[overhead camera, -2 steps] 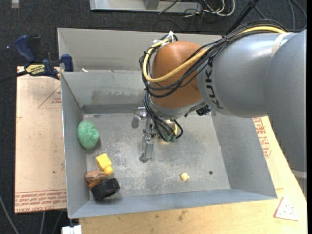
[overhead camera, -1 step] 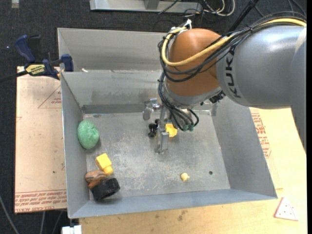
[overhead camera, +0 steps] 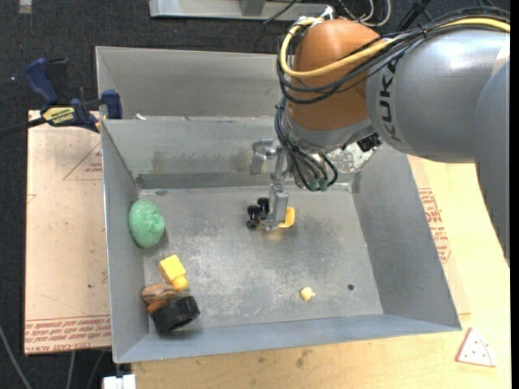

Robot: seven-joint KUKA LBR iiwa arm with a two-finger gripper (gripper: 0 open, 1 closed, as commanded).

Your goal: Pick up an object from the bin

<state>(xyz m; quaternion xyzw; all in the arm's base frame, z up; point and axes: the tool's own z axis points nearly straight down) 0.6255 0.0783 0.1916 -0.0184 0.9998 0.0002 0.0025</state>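
A small yellow piece (overhead camera: 286, 216) lay mid-floor in the bin (overhead camera: 357, 250), against the gripper (overhead camera: 272, 215) — open or closed, unclear. A small black object lay right beside it, on the left; the green lump (overhead camera: 147, 223) sat well apart, leftward.

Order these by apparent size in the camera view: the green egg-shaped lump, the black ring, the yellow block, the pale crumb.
Largest: green lump and black ring, which look about alike, so I do not rank them.
Next: yellow block.
Smallest: pale crumb.

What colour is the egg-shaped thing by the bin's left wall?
The egg-shaped thing is green, clearest in the camera view.
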